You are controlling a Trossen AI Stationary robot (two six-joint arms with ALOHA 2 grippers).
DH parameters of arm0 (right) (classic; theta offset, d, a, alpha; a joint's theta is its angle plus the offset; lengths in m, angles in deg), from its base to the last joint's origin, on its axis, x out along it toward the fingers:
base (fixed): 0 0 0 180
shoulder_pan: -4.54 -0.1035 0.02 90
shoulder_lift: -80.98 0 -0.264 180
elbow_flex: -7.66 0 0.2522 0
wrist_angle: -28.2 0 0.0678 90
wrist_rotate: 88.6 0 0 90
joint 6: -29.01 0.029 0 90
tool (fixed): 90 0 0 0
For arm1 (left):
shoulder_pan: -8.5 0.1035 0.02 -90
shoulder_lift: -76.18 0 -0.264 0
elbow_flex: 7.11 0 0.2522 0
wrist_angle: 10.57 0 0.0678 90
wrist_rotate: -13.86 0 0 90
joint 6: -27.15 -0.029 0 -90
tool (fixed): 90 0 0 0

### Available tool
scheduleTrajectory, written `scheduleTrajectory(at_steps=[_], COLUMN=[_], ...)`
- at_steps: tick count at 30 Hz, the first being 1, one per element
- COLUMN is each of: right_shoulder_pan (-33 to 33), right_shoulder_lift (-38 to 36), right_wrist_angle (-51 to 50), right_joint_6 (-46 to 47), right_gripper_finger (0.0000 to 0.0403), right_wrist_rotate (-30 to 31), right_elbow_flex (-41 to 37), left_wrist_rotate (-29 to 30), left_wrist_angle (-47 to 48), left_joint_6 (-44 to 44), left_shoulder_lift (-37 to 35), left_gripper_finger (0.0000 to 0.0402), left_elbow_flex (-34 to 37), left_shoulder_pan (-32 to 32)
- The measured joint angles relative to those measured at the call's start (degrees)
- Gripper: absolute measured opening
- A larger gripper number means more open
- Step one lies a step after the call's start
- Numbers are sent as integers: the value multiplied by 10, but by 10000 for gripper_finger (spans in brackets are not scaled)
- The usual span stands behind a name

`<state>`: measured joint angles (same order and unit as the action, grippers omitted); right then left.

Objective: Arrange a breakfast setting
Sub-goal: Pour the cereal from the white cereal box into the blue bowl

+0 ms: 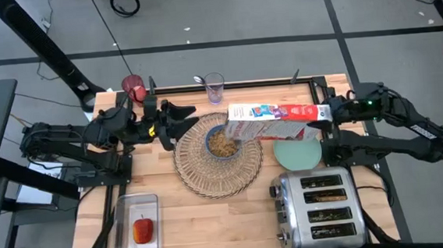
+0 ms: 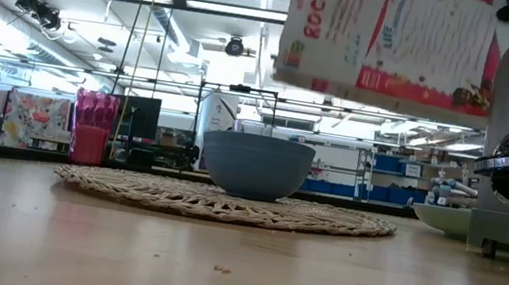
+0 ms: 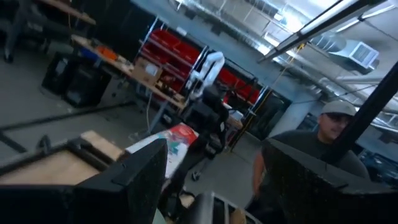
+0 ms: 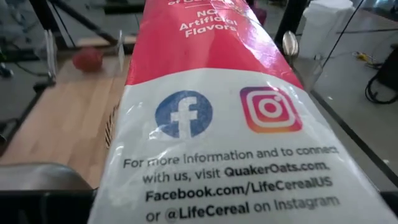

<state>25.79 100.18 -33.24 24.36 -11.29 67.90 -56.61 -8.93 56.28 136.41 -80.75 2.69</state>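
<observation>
A small blue bowl (image 1: 223,143) with cereal in it stands on the round woven placemat (image 1: 218,165); it also shows in the low view (image 2: 256,166). My right gripper (image 1: 324,113) is shut on a red and white cereal box (image 1: 276,120), held above the bowl with its far end over it. The mint-green plate (image 1: 298,153) lies on the table under the box. My left gripper (image 1: 173,121) is open and empty at the placemat's left far edge. The red apple (image 1: 143,229) lies in a clear tub. The red-filled glass (image 1: 133,87) stands at the far edge. My right gripper holds the cereal box by its bottom end (image 1: 314,112), pinched between the two fingers on its two broad faces. The fingers come level from the table's right and lie along the box. The box is lifted clear, nearly level, a narrow side (image 4: 236,124) up.
The chrome toaster (image 1: 321,207) stands at the near right, next to the plate. A clear glass (image 1: 214,85) and a spoon's head (image 1: 200,80) are at the far edge. A person (image 3: 317,149) stands beyond the table. Bare wood lies near the front, between tub and toaster.
</observation>
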Motion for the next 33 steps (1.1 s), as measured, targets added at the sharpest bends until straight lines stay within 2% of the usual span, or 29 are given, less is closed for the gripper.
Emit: scheduleTrajectory(at_steps=[6, 13, 18, 23, 30, 33], right_shoulder_pan=[0, 0, 0, 0, 0, 0], right_shoulder_lift=[-24, -58, -67, -57, -29, -10], right_wrist_angle=[30, 99, 188, 283, 455, 527], right_joint_6=[50, 128, 172, 206, 245, 259], right_gripper_finger=[208, 208, 208, 208, 208, 208], right_wrist_rotate=[-14, -34, -30, -15, 28, 36], right_elbow_flex=[0, 0, 0, 0, 0, 0], left_wrist_rotate=[4, 4, 30, 39, 17, 16], left_wrist_angle=[-51, -98, -148, -167, -167, -178], left_joint_6=[-69, -97, -159, -183, -198, -213], left_shoulder_lift=[0, 11, 19, 21, 26, 31], left_gripper_finger=[270, 270, 270, 272, 314, 318], left_elbow_flex=[0, -1, -2, -2, -1, -1], left_shoulder_pan=[0, -2, -2, 8, 8, 9])
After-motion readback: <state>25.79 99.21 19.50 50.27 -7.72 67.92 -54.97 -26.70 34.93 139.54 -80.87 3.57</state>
